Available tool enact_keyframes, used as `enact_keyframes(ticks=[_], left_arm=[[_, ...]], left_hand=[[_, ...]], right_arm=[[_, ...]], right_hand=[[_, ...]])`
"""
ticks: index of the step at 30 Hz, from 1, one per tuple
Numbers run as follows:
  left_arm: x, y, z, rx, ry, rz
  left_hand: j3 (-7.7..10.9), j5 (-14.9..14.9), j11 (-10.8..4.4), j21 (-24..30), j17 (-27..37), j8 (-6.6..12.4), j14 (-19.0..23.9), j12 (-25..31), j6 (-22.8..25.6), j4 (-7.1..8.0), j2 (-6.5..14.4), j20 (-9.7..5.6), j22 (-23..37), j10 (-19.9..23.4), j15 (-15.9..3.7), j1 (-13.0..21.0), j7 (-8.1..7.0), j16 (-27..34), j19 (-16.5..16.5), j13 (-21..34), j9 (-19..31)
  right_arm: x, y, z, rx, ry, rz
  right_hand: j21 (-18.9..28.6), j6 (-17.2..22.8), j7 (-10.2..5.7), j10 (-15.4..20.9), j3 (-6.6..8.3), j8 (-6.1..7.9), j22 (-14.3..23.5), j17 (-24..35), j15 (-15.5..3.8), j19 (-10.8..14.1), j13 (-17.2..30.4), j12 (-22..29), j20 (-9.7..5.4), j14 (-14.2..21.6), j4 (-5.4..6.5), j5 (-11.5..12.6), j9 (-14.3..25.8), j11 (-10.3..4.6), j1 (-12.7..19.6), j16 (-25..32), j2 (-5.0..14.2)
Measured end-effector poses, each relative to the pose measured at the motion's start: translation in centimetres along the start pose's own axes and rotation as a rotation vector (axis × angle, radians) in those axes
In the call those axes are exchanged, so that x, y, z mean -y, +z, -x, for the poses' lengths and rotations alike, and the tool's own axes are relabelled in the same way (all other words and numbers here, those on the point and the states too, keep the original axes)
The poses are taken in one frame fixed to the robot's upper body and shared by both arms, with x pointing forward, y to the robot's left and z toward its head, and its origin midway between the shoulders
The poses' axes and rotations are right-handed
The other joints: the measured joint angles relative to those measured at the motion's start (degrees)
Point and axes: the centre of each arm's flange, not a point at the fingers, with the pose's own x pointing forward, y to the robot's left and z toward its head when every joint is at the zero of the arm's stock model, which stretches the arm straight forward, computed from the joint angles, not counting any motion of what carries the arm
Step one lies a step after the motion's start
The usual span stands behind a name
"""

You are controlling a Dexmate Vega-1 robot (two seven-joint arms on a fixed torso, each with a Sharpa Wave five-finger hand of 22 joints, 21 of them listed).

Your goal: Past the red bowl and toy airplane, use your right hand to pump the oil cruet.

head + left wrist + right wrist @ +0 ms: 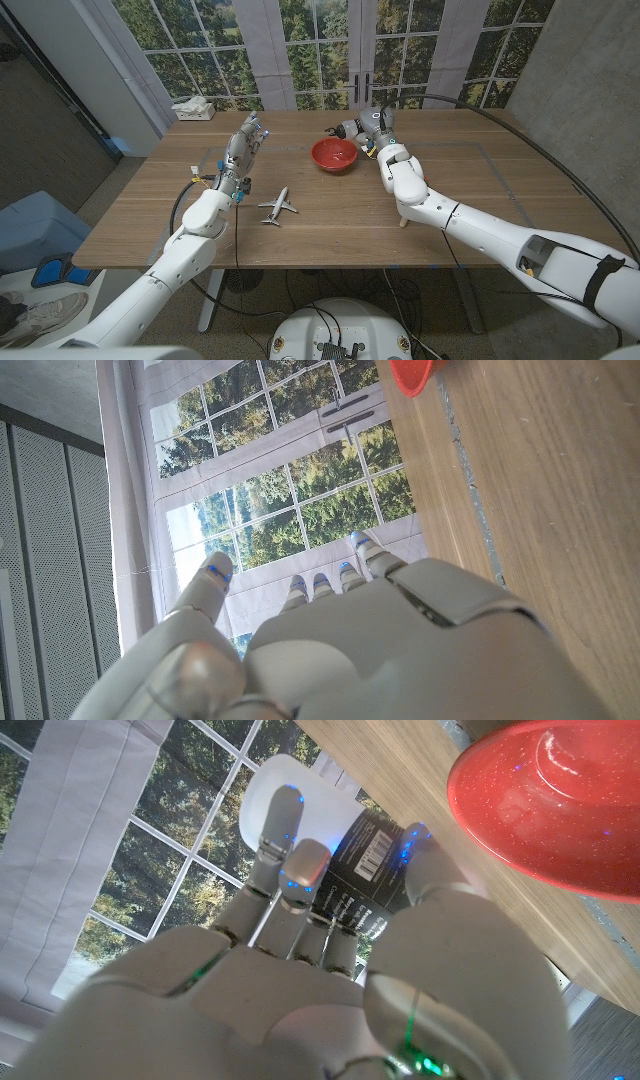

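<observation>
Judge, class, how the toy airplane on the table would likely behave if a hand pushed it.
The toy airplane looks small and thin, so probably light and easily slid. Its wings spread wide, so it seems unlikely to tip. It might swivel if pushed at a wingtip.

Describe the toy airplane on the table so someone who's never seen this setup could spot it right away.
Start at the wooden table and find the red bowl near its far middle. Come toward the near edge, to just beside the left hand's forearm: the toy airplane lies there. It is small, white and winged, unlike the round bowl.
</observation>
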Motion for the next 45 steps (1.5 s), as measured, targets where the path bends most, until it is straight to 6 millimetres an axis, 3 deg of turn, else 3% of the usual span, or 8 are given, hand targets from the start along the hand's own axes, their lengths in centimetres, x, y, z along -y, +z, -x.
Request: enact_keyframes(ticks=[3, 9, 10, 11, 12, 18, 31, 45], left_arm=[[-0.01, -0.01, 0.0, -0.001, 0.0, 0.0], [-0.03, 0.05, -0.02, -0.001, 0.0, -0.002], [0.0, 0.11, -0.03, 0.0, -0.001, -0.002], [0.0, 0.11, -0.03, 0.0, 0.0, -0.002], [0.03, 0.15, -0.04, 0.001, -0.001, -0.002], [0.12, 0.24, -0.03, 0.002, -0.003, -0.003], [0.19, 0.26, 0.04, 0.002, -0.004, -0.005], [0.06, 0.24, -0.1, 0.001, -0.005, -0.003]], left_hand=[[0.0, 0.0, 0.0, 0.0, 0.0, 0.0, 0.0, 0.0, 0.0, 0.0, 0.0, 0.0, 0.0, 0.0, 0.0, 0.0, 0.0, 0.0, 0.0, 0.0, 0.0], [0.0, 0.0, 0.0, 0.0, 0.0, -0.01, 0.0, 0.0, 0.0, 0.0, 0.0, 0.0, 0.0, 0.0, 0.0, 0.0, 0.0, 0.0, 0.0, 0.0, 0.0], [0.0, 0.0, 0.0, 0.0, 0.0, -0.01, 0.0, 0.0, 0.0, 0.0, 0.0, 0.0, 0.0, 0.0, 0.0, 0.0, 0.0, 0.0, 0.0, 0.0, 0.0], [0.0, 0.0, 0.0, 0.0, 0.0, -0.01, 0.0, 0.0, 0.0, 0.0, 0.0, 0.0, 0.0, 0.0, 0.0, 0.0, 0.0, 0.0, 0.0, 0.0, 0.0], [0.0, 0.0, 0.0, 0.0, 0.0, -0.01, 0.0, 0.0, 0.0, 0.0, 0.0, 0.0, 0.0, 0.0, 0.0, 0.0, 0.0, 0.0, 0.0, 0.0, 0.0], [0.0, 0.0, 0.0, 0.0, 0.0, -0.01, 0.0, 0.0, 0.0, 0.0, 0.0, 0.0, 0.0, 0.0, 0.0, 0.0, 0.0, 0.0, 0.0, 0.0, 0.0], [0.0, 0.0, 0.0, 0.0, 0.0, -0.01, 0.0, 0.0, 0.01, 0.0, 0.0, 0.0, 0.0, 0.0, 0.0, 0.0, 0.01, 0.0, 0.0, 0.0, 0.0], [0.0, 0.0, 0.0, 0.0, 0.0, -0.01, 0.0, 0.0, 0.01, 0.0, 0.0, 0.0, 0.0, 0.0, 0.0, 0.0, 0.01, 0.0, 0.0, 0.0, 0.0]], right_arm=[[-0.02, -0.11, -0.01, -0.01, -0.003, 0.0], [0.05, -0.13, -0.04, -0.025, -0.013, 0.001], [0.06, -0.12, -0.04, -0.031, -0.016, 0.003], [0.03, -0.02, -0.05, -0.032, -0.015, 0.002], [0.07, -0.12, -0.04, -0.038, -0.017, 0.003], [0.12, -0.11, -0.15, -0.066, -0.024, 0.008], [0.11, -0.04, -0.27, -0.116, -0.063, 0.04], [0.19, 0.27, 0.26, -0.121, -0.104, 0.108]], right_hand=[[0.0, -1.58, -1.62, -1.61, 0.0, -1.82, 0.0, 0.0, 0.59, 0.4, 1.53, -3.08, -0.4, -1.82, 0.0, -0.01, -1.49, -1.61, -2.06, -0.53, 2.0], [-0.29, -3.7, -2.12, -3.26, -0.5, -3.23, -0.27, 0.0, 0.69, 1.01, 2.62, -5.87, -0.19, -2.13, 0.51, -0.01, -3.18, -3.19, -5.51, -1.41, 1.14], [-0.43, -4.14, -2.11, -3.67, -0.35, -3.4, -0.27, 0.01, 0.78, 1.0, 2.3, -6.07, -0.19, -2.27, 1.09, -0.01, -3.45, -3.18, -6.06, -1.45, 0.59], [-0.77, -4.52, -2.13, -4.19, 1.43, -3.44, -0.26, 0.01, 0.8, 0.99, 1.94, -6.24, -0.2, -2.44, 3.54, 0.01, -3.69, -3.07, -6.75, -1.45, -0.13], [-1.03, -4.53, -2.14, -4.57, 1.96, -3.64, -0.26, 0.01, 0.8, 0.98, 1.65, -6.44, -0.21, -2.44, 4.53, 0.29, -3.92, -3.09, -7.35, -1.67, -0.75], [-2.13, -5.62, -2.23, -6.16, 1.15, -3.67, -0.53, 0.01, 0.81, 0.46, 0.39, -6.71, -0.29, -2.63, 5.93, 1.45, -5.01, -2.92, -8.51, -2.13, -3.81], [-3.0, -7.7, -2.85, -8.4, 0.33, -4.1, -0.52, 0.01, 1.2, 0.48, -0.98, -6.93, -0.28, -3.02, 5.58, 3.13, -6.05, -3.86, -8.52, -2.68, -6.16], [-3.44, -7.44, -3.07, -7.9, 1.26, -3.78, -0.1, 0.02, 1.41, 1.22, -2.42, -6.47, -0.59, -3.22, 5.06, 4.65, -7.2, -4.44, -5.4, -3.13, -4.7]])
